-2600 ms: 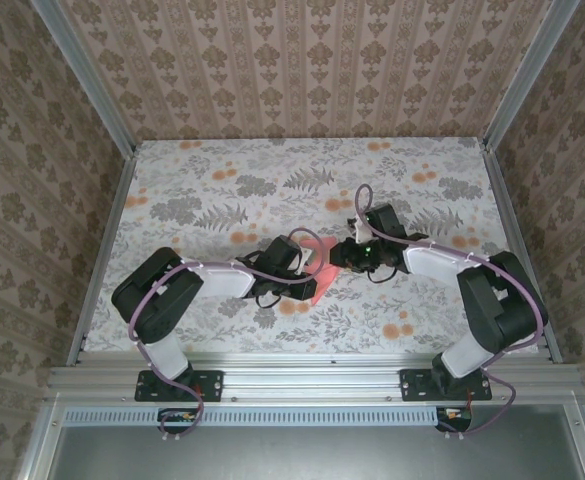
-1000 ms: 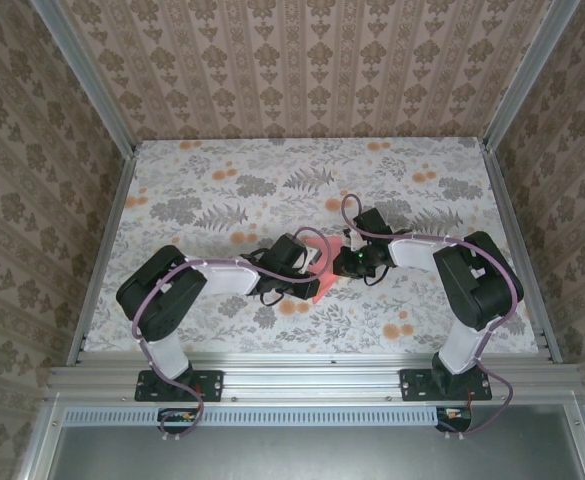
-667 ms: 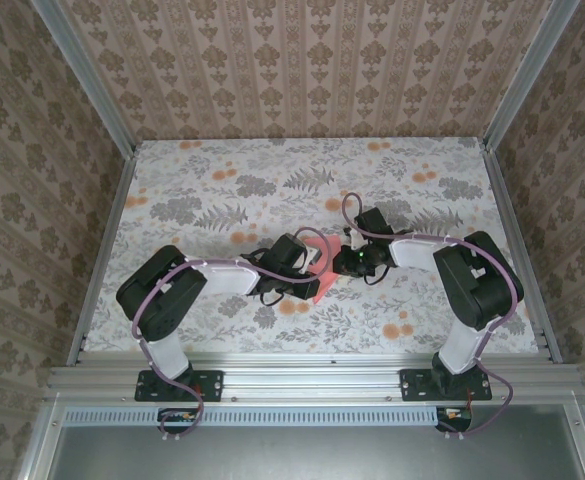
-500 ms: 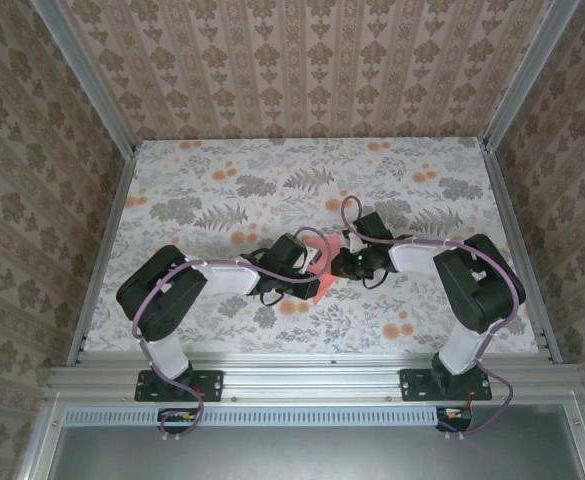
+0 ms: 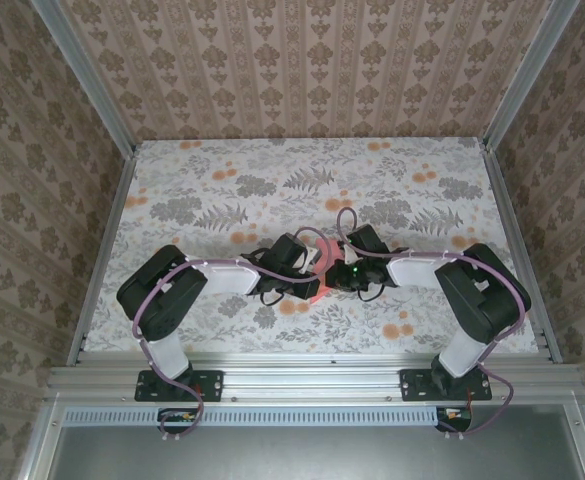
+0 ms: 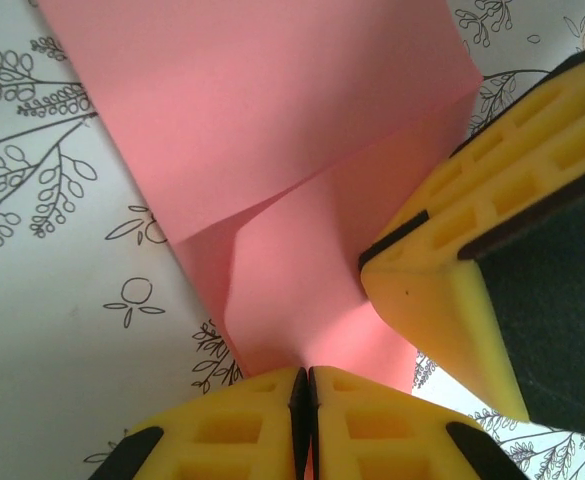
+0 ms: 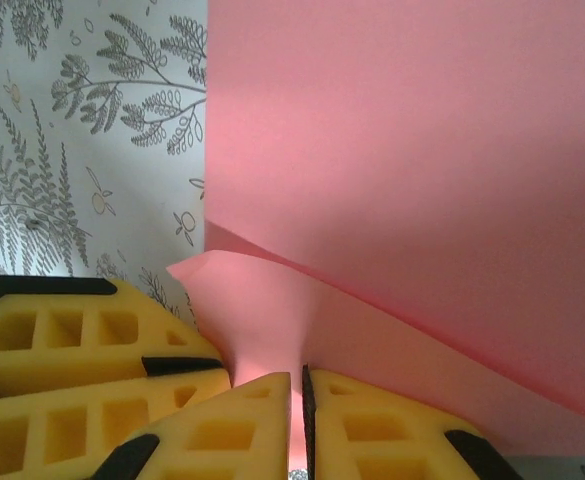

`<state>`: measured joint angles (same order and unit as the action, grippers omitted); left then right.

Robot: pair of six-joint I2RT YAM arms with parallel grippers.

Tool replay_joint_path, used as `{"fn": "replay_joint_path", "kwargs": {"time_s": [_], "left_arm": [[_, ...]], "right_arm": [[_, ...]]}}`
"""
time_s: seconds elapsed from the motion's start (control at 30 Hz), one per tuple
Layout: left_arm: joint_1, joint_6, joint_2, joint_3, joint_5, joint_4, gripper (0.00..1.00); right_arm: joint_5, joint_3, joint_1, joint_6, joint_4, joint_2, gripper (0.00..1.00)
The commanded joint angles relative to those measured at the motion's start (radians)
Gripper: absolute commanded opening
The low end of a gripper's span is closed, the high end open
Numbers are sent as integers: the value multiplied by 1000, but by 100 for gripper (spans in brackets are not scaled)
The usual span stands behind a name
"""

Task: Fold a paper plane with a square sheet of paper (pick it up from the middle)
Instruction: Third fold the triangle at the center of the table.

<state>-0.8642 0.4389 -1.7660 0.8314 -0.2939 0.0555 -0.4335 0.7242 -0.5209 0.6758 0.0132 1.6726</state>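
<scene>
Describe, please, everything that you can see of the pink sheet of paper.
The square sheet of paper is thin, plain and salmon-pink. It is not flat: one layer lies folded over another along a slanted crease, and it bulges near the grippers. It is over the flowered table, near its middle, between the arms. The left fingers pinch it shut; the right fingers are still slightly open at it, close beside them. Whether it rests on the table I cannot tell.
</scene>
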Motion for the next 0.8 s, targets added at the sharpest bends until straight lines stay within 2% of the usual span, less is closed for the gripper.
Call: {"fn": "replay_joint_path", "kwargs": {"time_s": [0.0,0.2,0.5,0.77], "left_arm": [[-2,-35,-87,-55,78,-183,13],[-2,-43,-84,-56,81,-192,13],[-1,-60,-79,-55,100,-216,13],[-2,-66,-79,-48,104,-229,13]], "right_arm": [[16,-19,-7,14,-25,-22,14],[76,-11,31,-24,-72,-20,14],[77,24,98,-47,-83,-21,14],[4,56,122,-43,-53,-6,14]]}}
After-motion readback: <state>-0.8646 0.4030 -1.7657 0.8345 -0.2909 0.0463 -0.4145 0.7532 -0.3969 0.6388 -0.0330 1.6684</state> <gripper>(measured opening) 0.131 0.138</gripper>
